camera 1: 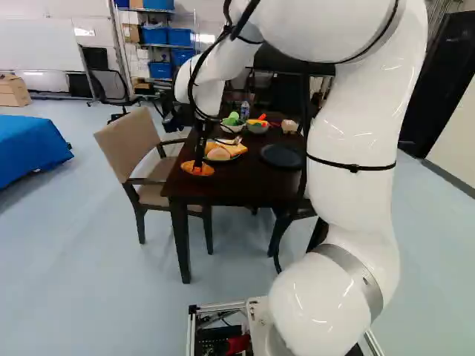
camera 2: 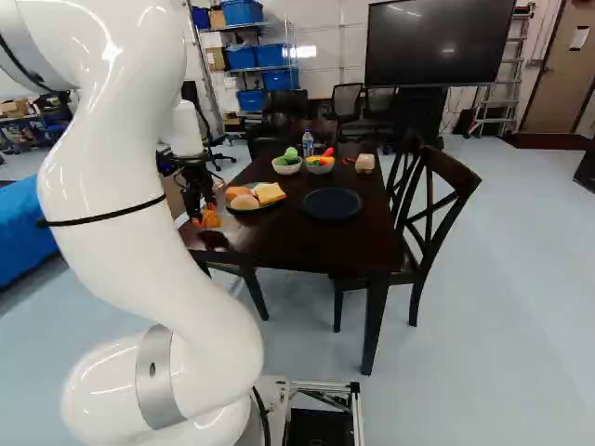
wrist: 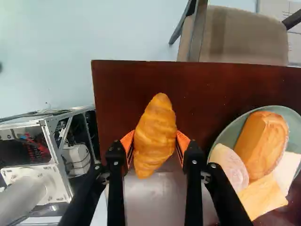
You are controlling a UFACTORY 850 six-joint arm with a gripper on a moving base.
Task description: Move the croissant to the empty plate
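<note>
My gripper (camera 1: 198, 164) is low over the near left corner of the dark table, with the croissant (camera 1: 203, 170) at its tips. Seen in the wrist view, the gripper (wrist: 155, 140) has its orange pads pressed against both sides of the croissant (wrist: 155, 132), shut on it. Whether the croissant touches the table (wrist: 122, 89) cannot be told. The empty dark plate (camera 2: 332, 203) lies on the table, right of the bread plate in the right base view. That green plate (wrist: 278, 109), holding several bread pieces, is beside the gripper.
Behind the plates stand two bowls (camera 2: 286, 166) of toy vegetables, a bottle (camera 2: 308, 143) and a small box (camera 2: 364, 163). A beige chair (camera 1: 133, 148) is at the table's left side, and dark wooden chairs (camera 2: 429, 209) are at its right.
</note>
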